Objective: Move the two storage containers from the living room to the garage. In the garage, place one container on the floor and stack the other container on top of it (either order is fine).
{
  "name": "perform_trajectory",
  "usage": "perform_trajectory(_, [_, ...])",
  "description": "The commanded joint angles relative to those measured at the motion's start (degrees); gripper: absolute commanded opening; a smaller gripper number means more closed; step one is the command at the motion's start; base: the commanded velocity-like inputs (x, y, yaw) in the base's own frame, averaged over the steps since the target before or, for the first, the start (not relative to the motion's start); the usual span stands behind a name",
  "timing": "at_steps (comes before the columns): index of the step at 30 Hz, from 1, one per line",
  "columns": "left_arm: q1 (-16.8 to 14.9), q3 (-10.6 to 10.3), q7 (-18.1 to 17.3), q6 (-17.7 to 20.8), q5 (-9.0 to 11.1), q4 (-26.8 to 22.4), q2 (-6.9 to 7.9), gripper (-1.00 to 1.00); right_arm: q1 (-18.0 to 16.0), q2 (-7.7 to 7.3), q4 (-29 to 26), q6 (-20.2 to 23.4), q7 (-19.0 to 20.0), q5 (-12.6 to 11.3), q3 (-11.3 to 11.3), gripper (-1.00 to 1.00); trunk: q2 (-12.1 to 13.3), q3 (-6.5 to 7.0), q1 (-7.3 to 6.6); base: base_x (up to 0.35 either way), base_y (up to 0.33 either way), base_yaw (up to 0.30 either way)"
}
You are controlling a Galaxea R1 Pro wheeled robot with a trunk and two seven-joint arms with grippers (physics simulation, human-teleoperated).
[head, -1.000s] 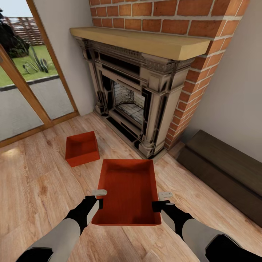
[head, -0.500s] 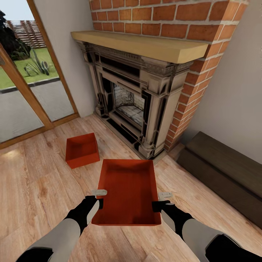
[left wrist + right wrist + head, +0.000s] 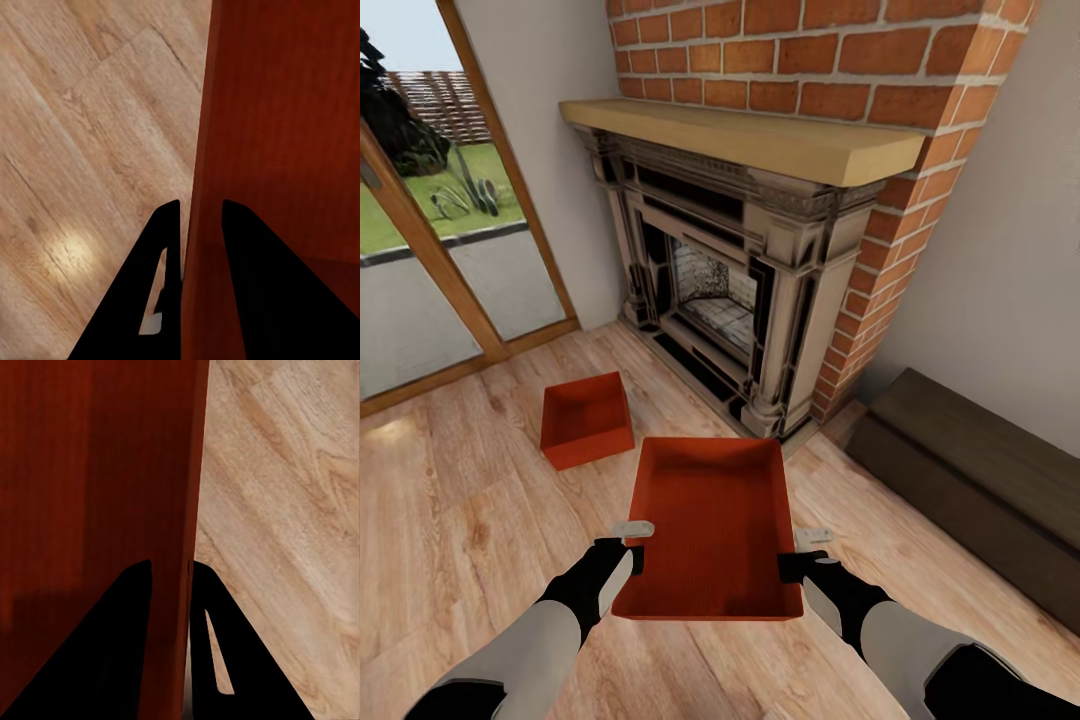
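Both pincers carry one storage container (image 3: 712, 525) above the light wood-plank floor (image 3: 450, 520) of the living room. The left pincer (image 3: 632, 540) pinches its left wall, one finger inside and one outside — the right pincer (image 3: 807, 550) grips the right wall likewise. The second storage container (image 3: 586, 419) sits on the planks ahead, seemingly unlifted, near the brick fireplace (image 3: 730, 290) and glass doors (image 3: 430, 230). A dark brown chest (image 3: 970, 480) lies to the right.
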Motion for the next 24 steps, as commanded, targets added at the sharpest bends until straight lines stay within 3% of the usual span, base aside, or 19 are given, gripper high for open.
perform_trajectory(1, [-0.01,0.25,0.69,0.6,-0.64,-0.04,0.06,-1.0,-0.05,-0.12,-0.16,0.29,-2.45,0.72,-0.28,-1.0,-0.1,0.0,0.03,0.0,0.0,0.0])
perform_trajectory(24, [-0.01,0.25,0.6,0.51,-0.66,-0.04,0.06,-1.0,-0.05,-0.1,-0.16,0.29,-3.33,0.72,-0.28,-1.0,-0.1,2.12,0.03,0.0,0.0,0.0])
